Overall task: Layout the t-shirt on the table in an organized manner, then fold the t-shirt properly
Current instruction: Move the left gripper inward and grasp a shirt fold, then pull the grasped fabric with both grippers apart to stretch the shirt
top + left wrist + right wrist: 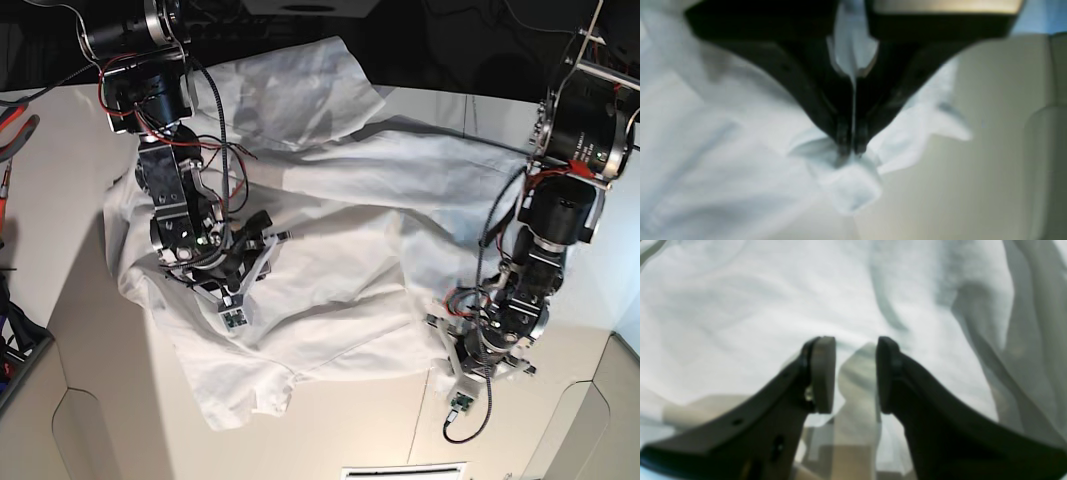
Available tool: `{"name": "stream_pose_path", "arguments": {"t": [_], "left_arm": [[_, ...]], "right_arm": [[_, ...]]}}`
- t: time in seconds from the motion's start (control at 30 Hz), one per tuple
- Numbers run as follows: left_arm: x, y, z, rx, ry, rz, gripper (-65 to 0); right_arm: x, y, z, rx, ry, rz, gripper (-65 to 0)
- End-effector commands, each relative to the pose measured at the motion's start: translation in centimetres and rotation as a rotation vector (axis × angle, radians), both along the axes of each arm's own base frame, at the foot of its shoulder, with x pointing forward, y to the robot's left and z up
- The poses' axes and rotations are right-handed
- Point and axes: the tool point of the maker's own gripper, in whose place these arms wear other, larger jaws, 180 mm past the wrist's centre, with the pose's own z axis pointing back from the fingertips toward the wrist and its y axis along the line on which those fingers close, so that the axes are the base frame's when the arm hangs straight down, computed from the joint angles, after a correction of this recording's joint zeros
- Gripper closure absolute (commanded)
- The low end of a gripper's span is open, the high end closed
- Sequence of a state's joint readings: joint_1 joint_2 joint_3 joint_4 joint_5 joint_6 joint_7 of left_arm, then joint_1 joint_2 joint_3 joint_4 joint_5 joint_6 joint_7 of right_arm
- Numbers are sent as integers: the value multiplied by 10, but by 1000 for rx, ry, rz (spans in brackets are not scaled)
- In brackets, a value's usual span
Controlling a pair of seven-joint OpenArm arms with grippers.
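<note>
At table (90,330) edge: t-shirt (330,240) hem pinched in left gripper (851,146) (fully closed).

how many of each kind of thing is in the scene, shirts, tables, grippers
t-shirt: 1, white, spread crumpled
table: 1, white
grippers: 2, the left gripper shut on a fold of the t-shirt, the right gripper open over the cloth
total: 4
</note>
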State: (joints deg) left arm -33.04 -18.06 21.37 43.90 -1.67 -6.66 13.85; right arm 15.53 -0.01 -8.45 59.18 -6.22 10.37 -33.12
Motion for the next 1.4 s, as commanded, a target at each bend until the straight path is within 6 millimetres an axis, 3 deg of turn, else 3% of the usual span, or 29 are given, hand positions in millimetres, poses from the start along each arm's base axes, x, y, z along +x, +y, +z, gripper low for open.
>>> {"name": "stream_pose_path", "arguments": {"t": [0.0,0.13,0.27,0.4,0.5,0.53,0.63,0.67,0.9,0.97,1.07,1.13,1.2,1.37], "left_arm": [[20,23,41,40,-106,39,0],[21,82,79,149,-198,147,0],[11,132,95,247,-227,238,0],[2,163,107,302,-258,315,0],[-3,173,106,318,-246,337,0],[-4,174,104,317,-234,337,0],[-5,169,94,305,-176,301,-152],[-5,167,91,301,-159,291,-176],[-5,167,90,300,-158,289,-181],[-5,167,90,300,-157,289,-181],[-5,166,90,292,-156,289,-181],[-5,161,85,261,-141,269,-181],[-4,152,78,219,-113,231,-181],[-2,125,65,123,-73,164,-181]], "right_arm": [[-15,-13,-12,-65,86,-24,-210],[-17,-23,-14,-109,84,-58,-210],[-25,-29,-20,-131,95,-77,-210],[-32,-30,-24,-134,105,-84,-210],[-30,-32,-23,-153,96,-77,-202],[-28,-34,-20,-168,84,-72,-184],[-13,-33,2,-175,30,-75,-162],[-6,-32,13,-169,1,-79,-162],[55,-16,137,-71,-357,-92,-159],[70,-12,162,-39,-423,-94,-136],[91,-9,184,-19,-494,-89,-63],[105,-11,185,-27,-502,-90,-16],[117,-17,175,-52,-477,-98,0],[136,-64,120,-142,-406,-164,0]]}}
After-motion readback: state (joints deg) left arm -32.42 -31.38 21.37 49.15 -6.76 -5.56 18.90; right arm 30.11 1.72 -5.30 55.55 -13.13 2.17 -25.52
